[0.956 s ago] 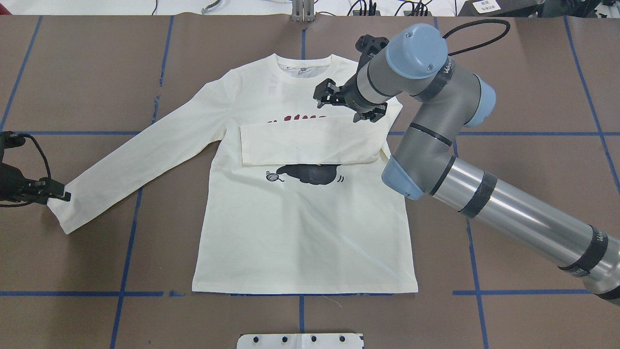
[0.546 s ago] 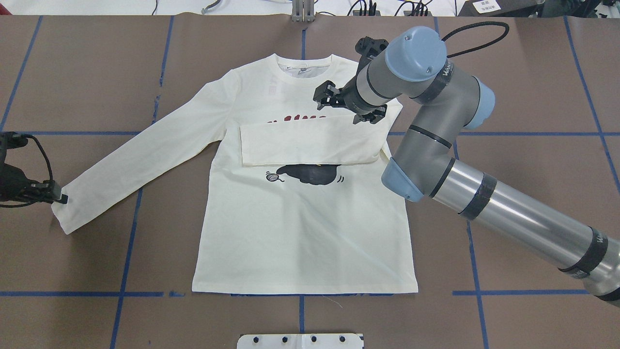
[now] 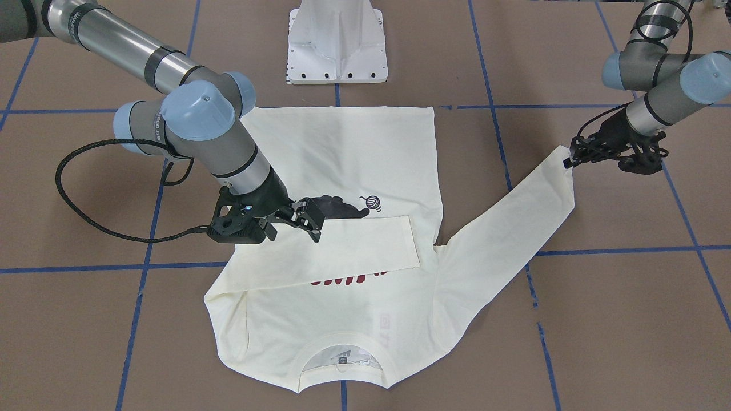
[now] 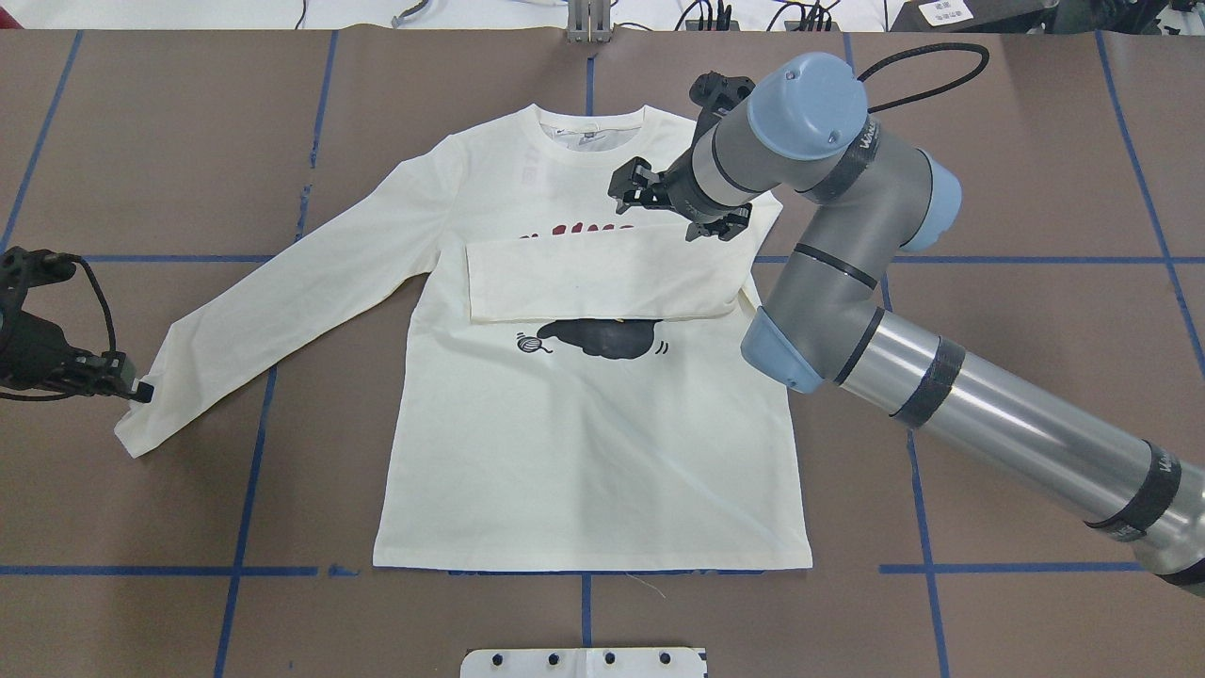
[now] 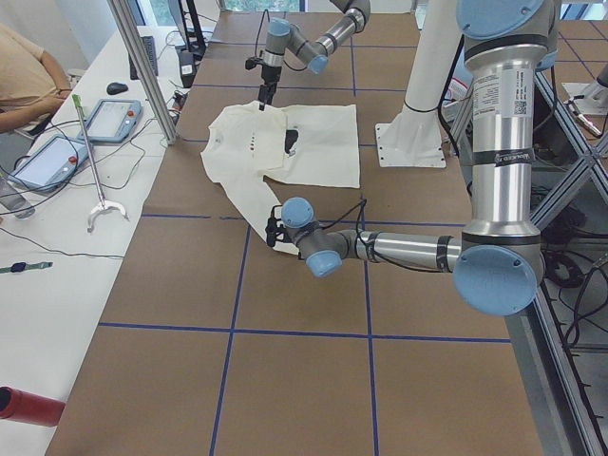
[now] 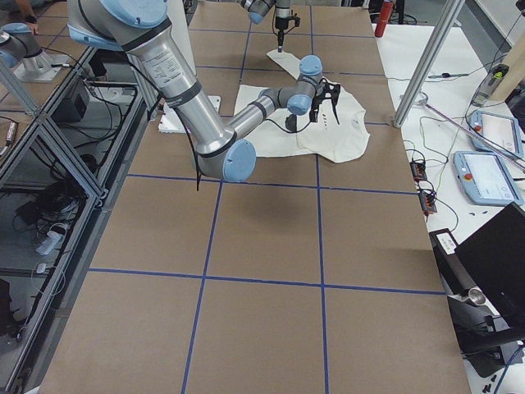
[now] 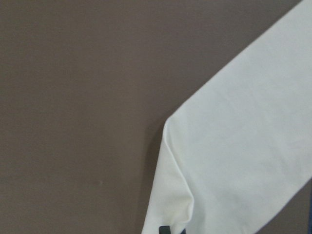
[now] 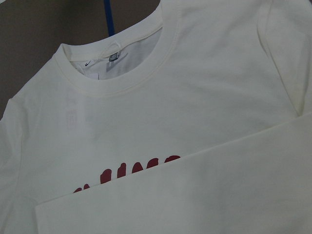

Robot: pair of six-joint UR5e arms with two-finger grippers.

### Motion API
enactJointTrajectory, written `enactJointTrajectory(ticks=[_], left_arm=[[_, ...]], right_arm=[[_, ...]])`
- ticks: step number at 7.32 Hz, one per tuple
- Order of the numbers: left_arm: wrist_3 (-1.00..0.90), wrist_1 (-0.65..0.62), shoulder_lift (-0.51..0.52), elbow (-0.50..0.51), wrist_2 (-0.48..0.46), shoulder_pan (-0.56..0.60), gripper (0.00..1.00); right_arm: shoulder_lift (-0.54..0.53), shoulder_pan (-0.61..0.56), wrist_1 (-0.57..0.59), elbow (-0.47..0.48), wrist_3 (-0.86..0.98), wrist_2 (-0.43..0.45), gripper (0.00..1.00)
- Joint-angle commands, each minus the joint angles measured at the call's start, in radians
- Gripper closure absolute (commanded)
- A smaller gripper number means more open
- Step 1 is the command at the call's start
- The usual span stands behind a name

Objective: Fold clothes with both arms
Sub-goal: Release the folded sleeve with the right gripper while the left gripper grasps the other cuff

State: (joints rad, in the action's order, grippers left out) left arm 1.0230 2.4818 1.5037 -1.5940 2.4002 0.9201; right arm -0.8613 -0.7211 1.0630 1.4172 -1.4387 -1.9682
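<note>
The cream long-sleeved T-shirt [image 4: 584, 452] lies flat, print up, collar [image 4: 591, 124] away from the robot. One sleeve [image 4: 602, 278] is folded across the chest, over the red lettering [image 4: 574, 231]. The other sleeve [image 4: 282, 301] stretches out to the left. My left gripper [image 4: 139, 389] is shut on that sleeve's cuff; it also shows in the front view [image 3: 569, 161], and the left wrist view shows the cuff [image 7: 175, 204] bent over. My right gripper [image 4: 670, 202] is open and empty above the chest beside the collar; its wrist view shows the collar [image 8: 112, 73] and the folded sleeve [image 8: 219, 195].
The white pedestal base [image 3: 337, 40] stands at the robot's side of the brown table [image 4: 1036, 188], which is marked with blue tape lines. In the left view, a side table holds tablets [image 5: 104, 119] and a silver grabber pole [image 5: 87, 152], with a person [image 5: 28, 76] beside it.
My left gripper has closed on the sleeve cuff. The right gripper has barely moved.
</note>
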Motion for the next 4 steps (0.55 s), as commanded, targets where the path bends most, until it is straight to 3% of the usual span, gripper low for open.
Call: enactJointTrajectory(ticks=[1, 2, 4], left_arm=[[0.132, -0.004, 0.079, -0.064, 0.039, -0.001, 1.0], [0.317, -0.015, 0.248, -0.041, 0.05, -0.004, 1.0], [0.611, -0.066, 0.566, 0.101, 0.037, -0.051, 1.0]], right_arm=[[-0.002, -0.006, 0.0, 0.008, 0.004, -0.001, 0.0], [-0.005, -0.027, 0.0, 0.025, 0.003, -0.012, 0.0], [-0.187, -0.114, -0.046, 0.171, 0.064, -0.097, 0.0]])
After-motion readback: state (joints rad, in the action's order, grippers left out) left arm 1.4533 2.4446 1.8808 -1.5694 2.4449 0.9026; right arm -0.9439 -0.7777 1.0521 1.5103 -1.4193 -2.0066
